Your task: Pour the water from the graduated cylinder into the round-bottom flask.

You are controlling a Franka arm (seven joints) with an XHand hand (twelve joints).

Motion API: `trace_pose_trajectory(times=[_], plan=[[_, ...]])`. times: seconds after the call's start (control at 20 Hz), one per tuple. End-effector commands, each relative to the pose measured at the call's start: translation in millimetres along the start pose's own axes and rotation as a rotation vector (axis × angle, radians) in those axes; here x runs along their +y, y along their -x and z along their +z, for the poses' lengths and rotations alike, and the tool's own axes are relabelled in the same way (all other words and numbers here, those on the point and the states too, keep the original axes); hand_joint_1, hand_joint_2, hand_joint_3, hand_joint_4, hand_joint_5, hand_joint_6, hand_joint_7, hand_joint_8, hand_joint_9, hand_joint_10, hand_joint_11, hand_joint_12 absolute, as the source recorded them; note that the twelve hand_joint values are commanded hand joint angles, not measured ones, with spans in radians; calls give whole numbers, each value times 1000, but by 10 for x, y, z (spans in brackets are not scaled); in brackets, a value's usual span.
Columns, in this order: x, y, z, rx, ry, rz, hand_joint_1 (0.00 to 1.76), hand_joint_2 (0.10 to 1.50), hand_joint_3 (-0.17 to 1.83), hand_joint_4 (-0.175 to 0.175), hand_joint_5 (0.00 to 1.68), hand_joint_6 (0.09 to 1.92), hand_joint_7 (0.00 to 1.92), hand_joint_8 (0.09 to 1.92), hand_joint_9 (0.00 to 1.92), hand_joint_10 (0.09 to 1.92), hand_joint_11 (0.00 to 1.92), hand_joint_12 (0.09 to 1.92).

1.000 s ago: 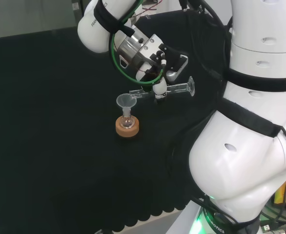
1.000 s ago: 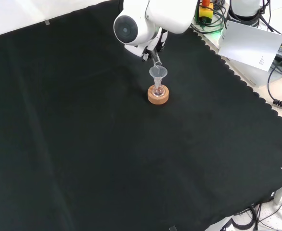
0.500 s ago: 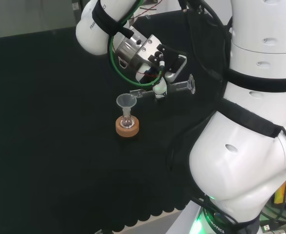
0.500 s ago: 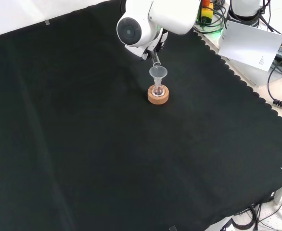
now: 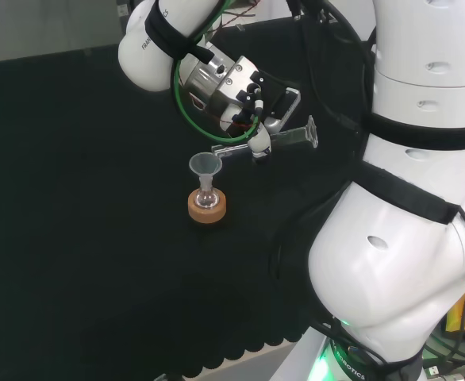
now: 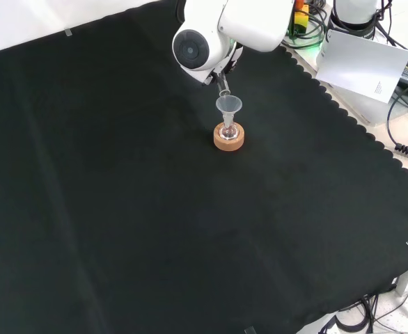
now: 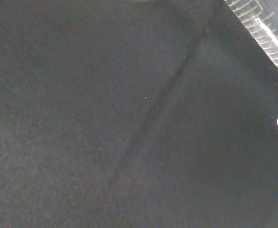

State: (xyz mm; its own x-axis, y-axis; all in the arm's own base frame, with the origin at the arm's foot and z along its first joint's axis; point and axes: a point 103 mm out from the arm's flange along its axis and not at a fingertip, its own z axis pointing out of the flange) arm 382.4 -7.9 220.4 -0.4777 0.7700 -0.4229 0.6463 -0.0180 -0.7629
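A small round-bottom flask (image 5: pixel 207 197) sits on a cork ring (image 5: pixel 206 209) with a clear funnel (image 5: pixel 205 166) in its neck. The hand (image 5: pixel 258 119) is curled round a clear graduated cylinder (image 5: pixel 284 137), which lies almost level, base to the right and slightly higher, mouth (image 5: pixel 217 151) just above the funnel's right rim in the head view. In the front view the cylinder's mouth (image 6: pixel 223 92) pokes out below the arm link, right above the funnel (image 6: pixel 228 106) and the cork ring (image 6: pixel 229 138). The wrist view catches the cylinder's ribbed wall (image 7: pixel 264 35) at one corner over black cloth.
The arm's big white links (image 5: pixel 407 198) fill the right of the head view. In the front view a white link with a round grey cap (image 6: pixel 193 49) covers the hand. Cables and a white sheet (image 6: pixel 361 59) lie beyond the cloth's scalloped edge (image 6: pixel 343 115).
The hand has turned and risen a little, lifting the cylinder's base end so the cylinder tilts more toward the funnel. Flask, funnel and cork ring have stayed put.
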Motion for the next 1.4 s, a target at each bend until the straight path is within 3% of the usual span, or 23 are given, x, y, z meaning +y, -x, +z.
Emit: trace_pose_trajectory(times=[0.05, 0.55, 1.0, 1.4], plan=[[-10, 6, -8, -5, -5, -1, 1106, 1157, -23, -95, 939, 1095, 1211, 339, 1427, 87, 1339, 700], [-2, -25, -20, -6, 1, -13, 1106, 1158, -24, -95, 939, 1096, 1211, 338, 1429, 87, 1342, 700], [-5, -50, 11, 2, 50, -24, 1106, 1158, -24, -95, 939, 1096, 1211, 338, 1430, 87, 1344, 699], [-45, 60, 118, 170, 181, -98, 1106, 1159, -25, -97, 939, 1097, 1211, 337, 1429, 87, 1345, 698]])
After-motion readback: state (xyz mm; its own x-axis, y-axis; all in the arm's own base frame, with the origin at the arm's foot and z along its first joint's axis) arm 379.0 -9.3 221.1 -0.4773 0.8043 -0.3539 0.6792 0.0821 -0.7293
